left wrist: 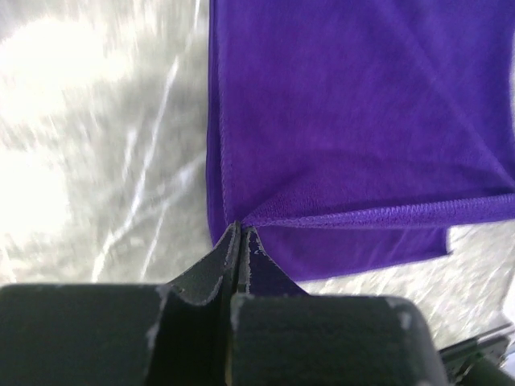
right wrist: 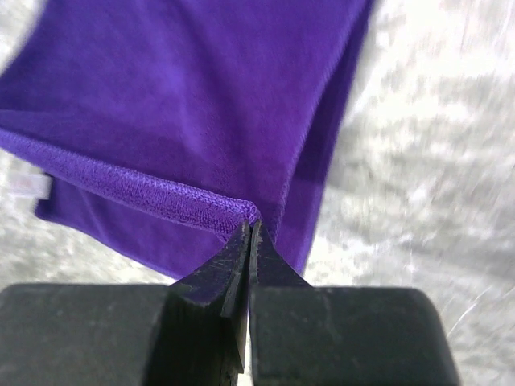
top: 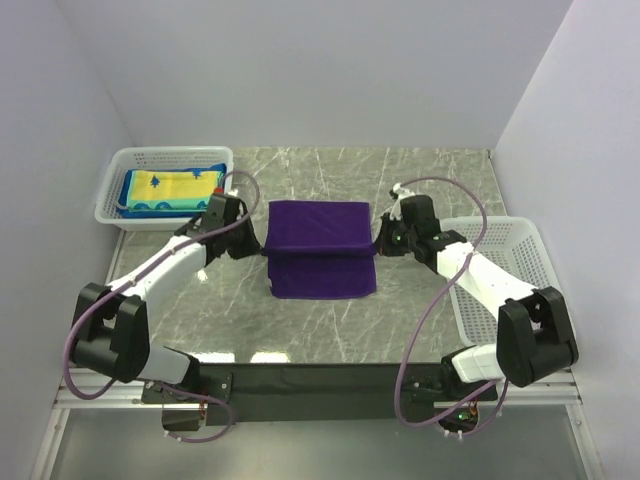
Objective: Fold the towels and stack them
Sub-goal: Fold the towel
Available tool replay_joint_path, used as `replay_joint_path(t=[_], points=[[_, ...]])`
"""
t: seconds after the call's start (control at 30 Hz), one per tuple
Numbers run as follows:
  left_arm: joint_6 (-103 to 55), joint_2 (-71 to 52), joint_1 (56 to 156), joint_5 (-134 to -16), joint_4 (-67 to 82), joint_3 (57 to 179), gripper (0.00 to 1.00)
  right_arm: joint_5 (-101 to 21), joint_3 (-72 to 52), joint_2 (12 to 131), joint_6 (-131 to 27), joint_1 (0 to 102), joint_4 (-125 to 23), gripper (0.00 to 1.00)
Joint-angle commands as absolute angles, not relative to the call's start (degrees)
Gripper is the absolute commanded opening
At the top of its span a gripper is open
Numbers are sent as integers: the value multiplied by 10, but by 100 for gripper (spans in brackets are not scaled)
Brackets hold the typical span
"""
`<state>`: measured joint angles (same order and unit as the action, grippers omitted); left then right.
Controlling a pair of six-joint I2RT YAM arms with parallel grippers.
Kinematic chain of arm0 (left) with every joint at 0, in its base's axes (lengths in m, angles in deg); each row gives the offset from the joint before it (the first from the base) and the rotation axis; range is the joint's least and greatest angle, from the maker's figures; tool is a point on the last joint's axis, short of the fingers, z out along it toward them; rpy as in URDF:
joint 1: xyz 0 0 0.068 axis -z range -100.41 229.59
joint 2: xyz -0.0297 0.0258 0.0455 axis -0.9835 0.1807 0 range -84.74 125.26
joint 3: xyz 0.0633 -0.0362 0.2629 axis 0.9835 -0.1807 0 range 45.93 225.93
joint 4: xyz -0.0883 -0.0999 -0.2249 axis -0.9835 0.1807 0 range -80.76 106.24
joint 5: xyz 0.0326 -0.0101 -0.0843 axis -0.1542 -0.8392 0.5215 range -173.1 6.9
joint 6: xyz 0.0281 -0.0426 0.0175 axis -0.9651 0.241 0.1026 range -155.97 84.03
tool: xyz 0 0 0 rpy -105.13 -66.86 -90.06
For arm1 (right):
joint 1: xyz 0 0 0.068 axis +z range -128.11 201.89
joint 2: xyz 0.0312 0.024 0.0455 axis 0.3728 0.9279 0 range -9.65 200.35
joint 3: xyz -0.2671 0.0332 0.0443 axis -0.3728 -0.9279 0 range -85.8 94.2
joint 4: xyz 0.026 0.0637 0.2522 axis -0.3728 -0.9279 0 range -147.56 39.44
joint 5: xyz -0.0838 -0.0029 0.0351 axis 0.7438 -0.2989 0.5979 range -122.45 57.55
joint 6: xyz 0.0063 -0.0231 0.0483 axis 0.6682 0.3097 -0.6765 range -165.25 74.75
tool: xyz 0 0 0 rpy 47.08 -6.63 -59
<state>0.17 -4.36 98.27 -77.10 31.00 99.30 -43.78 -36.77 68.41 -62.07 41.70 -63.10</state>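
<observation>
Pinching corners of the soft rectangular purple towel (top: 320, 235), left gripper (left wrist: 240, 228) and right gripper (right wrist: 251, 223) hold it stretched between them.

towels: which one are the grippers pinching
The purple towel on the table: left gripper and right gripper each clamp a corner of its fold. The yellow-and-blue towel lies in the far-left basket.
</observation>
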Motion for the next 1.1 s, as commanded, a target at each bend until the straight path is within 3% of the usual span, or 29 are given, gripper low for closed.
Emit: replay_joint_path(t=[0.0,0.27,0.63,1.07], points=[[36,-64,1013,-808,293,952,1,-400,-404,676,-645,422,-609,0],[89,-59,1038,-863,265,871,1,-392,-434,737,-689,422,-602,0],[100,-25,1051,-863,250,850,1,-394,-448,791,-702,422,-589,0],[73,-79,1055,-926,374,994,1,-347,-355,696,-667,422,-679,0]])
